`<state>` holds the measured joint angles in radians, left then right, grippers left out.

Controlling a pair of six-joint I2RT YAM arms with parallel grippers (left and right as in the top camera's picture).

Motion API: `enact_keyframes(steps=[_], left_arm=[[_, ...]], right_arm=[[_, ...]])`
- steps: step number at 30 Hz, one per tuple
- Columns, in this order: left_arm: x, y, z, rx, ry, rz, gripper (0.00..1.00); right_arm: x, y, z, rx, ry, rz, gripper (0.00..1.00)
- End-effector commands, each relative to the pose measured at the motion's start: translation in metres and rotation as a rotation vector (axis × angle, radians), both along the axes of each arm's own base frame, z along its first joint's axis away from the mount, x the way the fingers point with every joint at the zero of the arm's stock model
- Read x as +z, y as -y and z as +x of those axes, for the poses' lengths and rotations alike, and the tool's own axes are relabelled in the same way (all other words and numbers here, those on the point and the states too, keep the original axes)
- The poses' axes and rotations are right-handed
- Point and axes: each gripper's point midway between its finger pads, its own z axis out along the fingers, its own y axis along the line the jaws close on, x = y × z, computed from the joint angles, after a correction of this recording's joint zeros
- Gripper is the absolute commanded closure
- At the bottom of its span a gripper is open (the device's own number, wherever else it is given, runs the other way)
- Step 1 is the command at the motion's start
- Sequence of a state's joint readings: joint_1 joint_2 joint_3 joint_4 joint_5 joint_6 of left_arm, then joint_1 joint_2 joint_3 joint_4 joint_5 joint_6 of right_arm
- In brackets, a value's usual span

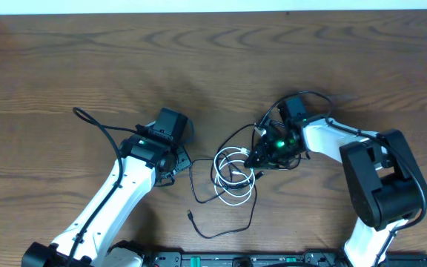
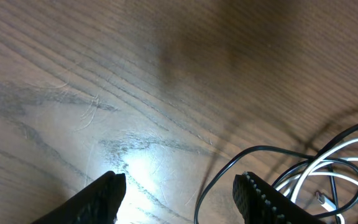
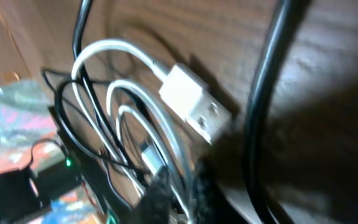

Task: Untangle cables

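Desk of dark wood grain carries both cables near its middle. The left arm reaches in from the lower left and the right arm from the lower right.

The left hand hangs over bare desk just left of the cables. Its fingers stand apart with nothing between them.

The right hand is at the upper right edge of the coil. Its wrist view is blurred, but the fingers are nearly shut, closing on a cable strand.

The white cable lies in several loops between the two hands. The black cable runs across and through these loops, and one strand trails toward the near edge, ending in a small black plug.

The white plug, with a metal tip, sits at the end of one white loop.
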<state>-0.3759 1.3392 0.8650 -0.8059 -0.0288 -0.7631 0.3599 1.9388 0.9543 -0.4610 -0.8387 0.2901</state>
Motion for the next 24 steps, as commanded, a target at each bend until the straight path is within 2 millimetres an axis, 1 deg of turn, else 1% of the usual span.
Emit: enact_keyframes(steps=[1, 4, 7, 8, 10, 13, 14, 16, 20, 21, 24], left_arm=[[0.006, 0.001, 0.005, 0.010, 0.015, -0.003, 0.39], [0.006, 0.001, 0.005, 0.010, 0.015, -0.003, 0.39], [0.006, 0.001, 0.005, 0.010, 0.015, -0.003, 0.39], [0.006, 0.001, 0.005, 0.010, 0.015, -0.003, 0.39], [0.006, 0.001, 0.005, 0.010, 0.015, -0.003, 0.39], [0.006, 0.001, 0.005, 0.010, 0.015, -0.003, 0.39], [0.006, 0.001, 0.005, 0.010, 0.015, -0.003, 0.39], [0.006, 0.001, 0.005, 0.010, 0.015, -0.003, 0.39], [0.006, 0.001, 0.005, 0.010, 0.015, -0.003, 0.39], [0.006, 0.001, 0.005, 0.010, 0.015, -0.003, 0.39], [0.006, 0.001, 0.005, 0.010, 0.015, -0.002, 0.39]], right_arm=[[-0.003, -0.008, 0.000, 0.014, 0.011, 0.012, 0.94], [-0.002, -0.012, 0.003, 0.021, 0.039, 0.024, 0.98], [-0.001, -0.014, 0.007, 0.022, 0.057, 0.038, 0.99], [0.001, -0.016, 0.008, 0.028, 0.068, 0.055, 0.99], [0.012, -0.024, 0.009, 0.058, 0.097, 0.136, 0.99], [0.035, -0.038, 0.010, 0.098, 0.125, 0.292, 0.99], [0.048, -0.042, 0.010, 0.114, 0.138, 0.365, 0.99], [0.066, -0.046, 0.014, 0.131, 0.167, 0.458, 0.99], [0.097, -0.045, 0.030, 0.114, 0.251, 0.518, 0.99], [0.113, -0.045, 0.036, 0.115, 0.311, 0.537, 0.99], [0.152, -0.043, 0.046, 0.119, 0.444, 0.581, 0.99]])
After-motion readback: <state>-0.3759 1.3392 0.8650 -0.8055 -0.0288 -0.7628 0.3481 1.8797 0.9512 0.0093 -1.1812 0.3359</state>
